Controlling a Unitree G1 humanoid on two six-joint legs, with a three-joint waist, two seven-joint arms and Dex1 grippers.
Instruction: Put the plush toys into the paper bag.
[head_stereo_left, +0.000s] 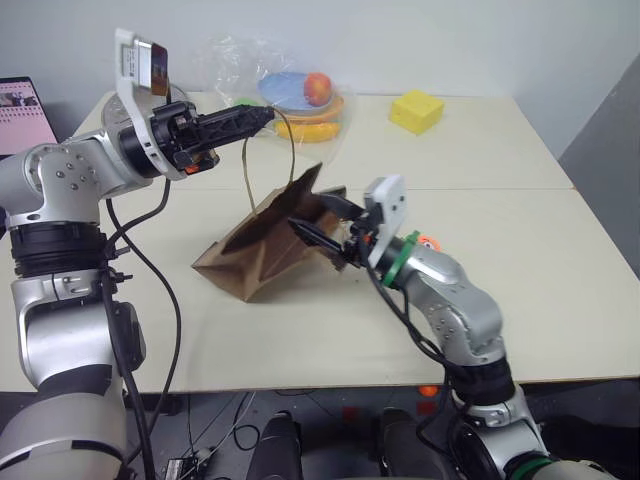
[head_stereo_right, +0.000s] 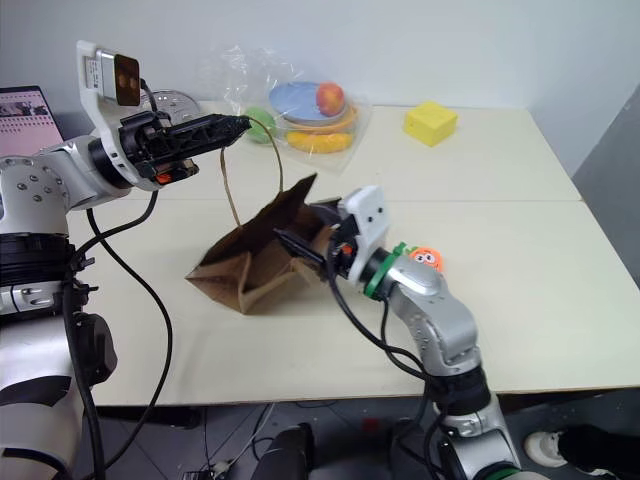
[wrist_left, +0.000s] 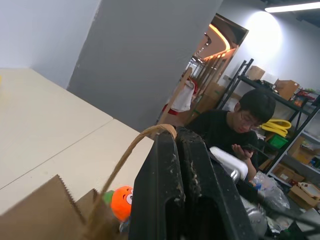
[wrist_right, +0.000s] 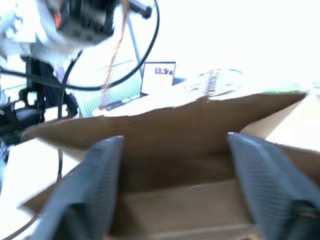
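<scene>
The brown paper bag lies tipped on the cream table, its mouth turned toward the right gripper. One looped handle is drawn upward and pinched between the closed fingers of the left gripper. The right gripper is seen at the bag's mouth with its fingers spread wide and nothing between them. The orange carrot plush is seen on the table just beyond the right wrist, outside the bag. A clear plastic bag of fruit and a yellow foam block are placed at the far edge.
</scene>
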